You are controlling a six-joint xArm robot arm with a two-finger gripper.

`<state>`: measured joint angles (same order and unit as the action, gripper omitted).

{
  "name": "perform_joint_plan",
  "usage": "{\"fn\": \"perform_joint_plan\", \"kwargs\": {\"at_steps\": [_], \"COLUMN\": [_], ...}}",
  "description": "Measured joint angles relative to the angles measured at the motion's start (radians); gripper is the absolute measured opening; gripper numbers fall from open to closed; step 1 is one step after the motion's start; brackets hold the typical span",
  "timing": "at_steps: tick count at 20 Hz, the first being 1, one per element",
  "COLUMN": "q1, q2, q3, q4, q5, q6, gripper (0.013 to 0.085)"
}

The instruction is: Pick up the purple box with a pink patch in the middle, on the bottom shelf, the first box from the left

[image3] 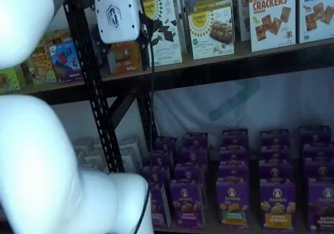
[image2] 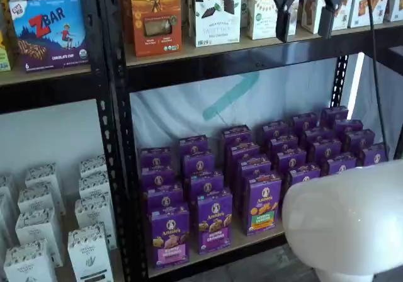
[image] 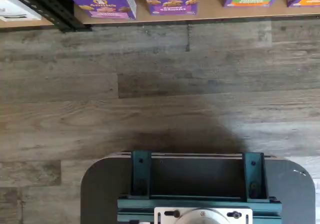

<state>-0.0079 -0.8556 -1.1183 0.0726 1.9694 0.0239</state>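
Note:
The purple box (image2: 169, 235) with a pink band stands at the front left corner of the bottom shelf (image2: 247, 244), heading a row of like boxes. The wrist view shows the purple box (image: 102, 0) at the board's (image: 212, 6) edge, far from the camera across the floor. In a shelf view the purple box (image3: 158, 207) is half hidden behind my arm. My gripper (image2: 305, 16) hangs high up in front of the upper shelf, far above the box. Its two black fingers (image2: 281, 11) stand apart with a plain gap and nothing between them: it is open. The gripper's white body (image3: 117, 12) also shows.
Beside the pink-banded box stand a purple-banded box (image2: 214, 222) and a green-banded one (image2: 262, 203). A black perforated upright (image2: 119, 137) borders the box's left; white cartons (image2: 38, 231) fill the neighbouring bay. My white arm (image2: 346, 219) bulks low right. Wood-look floor (image: 160, 84) and the dark mount (image: 195, 184) fill the wrist view.

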Motion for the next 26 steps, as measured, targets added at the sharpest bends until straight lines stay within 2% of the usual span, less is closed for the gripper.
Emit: {"fn": "perform_joint_plan", "kwargs": {"at_steps": [9,13,20,24,26], "q1": [0.033,0.03,0.04,0.071,0.074], "q2": [-0.008,-0.005,-0.013,-0.022,-0.022], "q3": [0.079,0.124,0.231,0.313,0.355], "q4": [-0.007,0.0,-0.012,-0.05,-0.044], "q5": [-0.071,-0.111,-0.216,-0.295,-0.329], "q6": [0.028,0.025,0.027,0.05,0.053], "gripper": [0.085,0.085,0.085,0.085,0.085]}}
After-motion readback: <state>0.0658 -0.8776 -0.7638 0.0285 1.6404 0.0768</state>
